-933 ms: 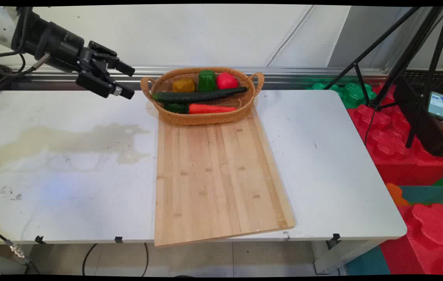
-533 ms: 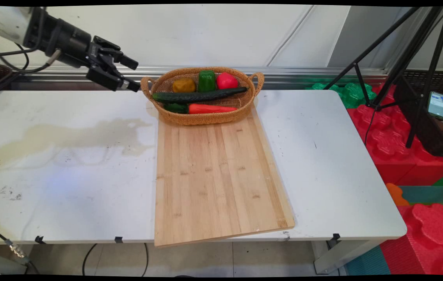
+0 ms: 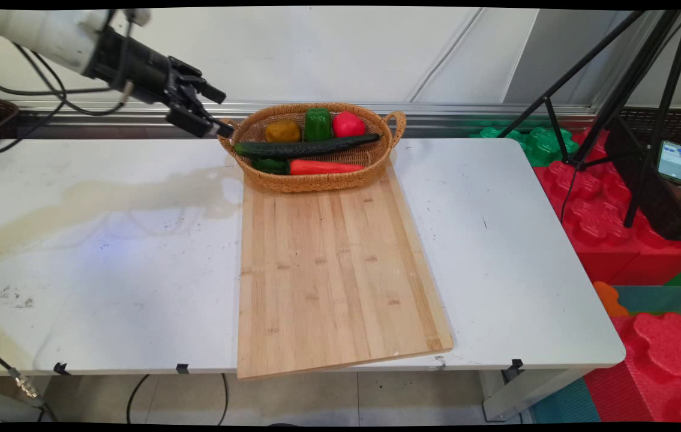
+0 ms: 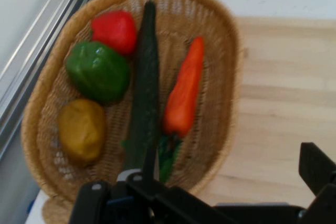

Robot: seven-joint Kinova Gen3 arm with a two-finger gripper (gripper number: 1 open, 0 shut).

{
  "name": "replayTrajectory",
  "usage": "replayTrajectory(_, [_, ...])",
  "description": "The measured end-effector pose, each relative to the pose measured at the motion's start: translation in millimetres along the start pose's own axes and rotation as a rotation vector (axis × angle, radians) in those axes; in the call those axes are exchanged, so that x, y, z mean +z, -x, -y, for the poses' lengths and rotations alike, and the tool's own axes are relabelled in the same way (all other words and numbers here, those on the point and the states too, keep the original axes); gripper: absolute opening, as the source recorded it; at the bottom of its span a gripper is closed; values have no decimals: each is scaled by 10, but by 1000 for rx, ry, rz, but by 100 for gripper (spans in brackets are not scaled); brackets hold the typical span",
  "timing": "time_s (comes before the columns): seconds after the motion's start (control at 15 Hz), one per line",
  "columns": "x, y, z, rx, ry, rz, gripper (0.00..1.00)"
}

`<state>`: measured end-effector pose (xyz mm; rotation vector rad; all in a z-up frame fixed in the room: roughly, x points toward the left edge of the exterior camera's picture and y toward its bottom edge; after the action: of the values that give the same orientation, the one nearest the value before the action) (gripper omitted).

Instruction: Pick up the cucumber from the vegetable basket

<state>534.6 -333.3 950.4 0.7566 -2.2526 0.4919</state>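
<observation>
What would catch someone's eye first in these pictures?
An oval woven wicker basket at the far end of a long bamboo cutting board holds bright toy vegetables: a dark green cucumber and an orange carrot among them. The open black two-finger gripper hovers by the basket's left handle.

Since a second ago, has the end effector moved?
Yes. The end effector has moved right, up to the basket's left handle.
</observation>
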Motion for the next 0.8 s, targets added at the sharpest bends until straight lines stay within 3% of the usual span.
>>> replayTrajectory(0.8, [1093,-238,405,31,-96,74,100])
